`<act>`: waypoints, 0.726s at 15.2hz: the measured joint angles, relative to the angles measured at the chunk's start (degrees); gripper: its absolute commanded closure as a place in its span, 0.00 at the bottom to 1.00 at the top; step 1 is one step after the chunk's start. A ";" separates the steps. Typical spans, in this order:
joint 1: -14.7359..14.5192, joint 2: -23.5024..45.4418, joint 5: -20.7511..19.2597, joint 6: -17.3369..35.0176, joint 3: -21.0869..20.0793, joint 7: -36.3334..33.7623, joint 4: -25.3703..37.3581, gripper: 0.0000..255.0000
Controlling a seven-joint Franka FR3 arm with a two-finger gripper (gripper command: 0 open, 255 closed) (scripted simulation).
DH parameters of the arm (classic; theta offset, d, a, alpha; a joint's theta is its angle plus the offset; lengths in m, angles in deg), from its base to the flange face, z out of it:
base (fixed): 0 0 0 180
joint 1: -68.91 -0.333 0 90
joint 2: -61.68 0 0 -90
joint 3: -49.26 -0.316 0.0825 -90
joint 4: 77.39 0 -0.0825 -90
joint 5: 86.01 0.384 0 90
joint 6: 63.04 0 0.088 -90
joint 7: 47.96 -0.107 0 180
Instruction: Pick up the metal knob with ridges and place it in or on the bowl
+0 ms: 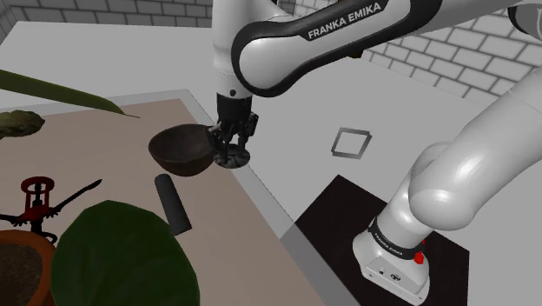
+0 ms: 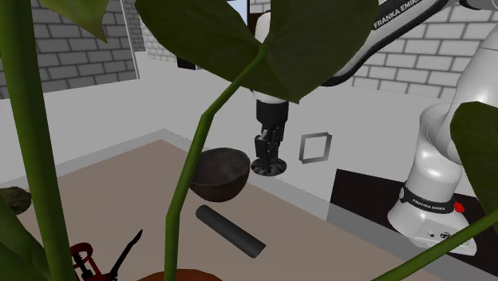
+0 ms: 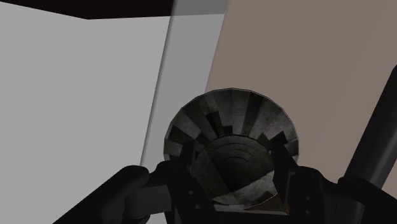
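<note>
Pale brick walls stand behind a tan counter (image 1: 104, 148) with a grey border. Pincer (image 1: 234, 141) is clenched on the ridged knob (image 1: 233, 159), holding it over the counter's grey border, just beside the rim of the dark bowl (image 1: 181, 149); its clearance from the surface is hard to judge. From the wrist, the knob's flared face shows between the fingertips. A dark cylinder (image 1: 172, 203) lies near the bowl. Large leaves (image 2: 239, 48) cover much of the second exterior view, where a stem crosses the bowl.
</note>
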 measured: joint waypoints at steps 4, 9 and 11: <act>0.03 -1.05 0.22 -3.25 0.32 0.26 2.24 1.00; 0.04 -2.32 0.46 -7.41 0.69 0.48 5.20 1.00; 0.03 -2.70 0.53 -8.89 0.77 0.49 6.32 1.00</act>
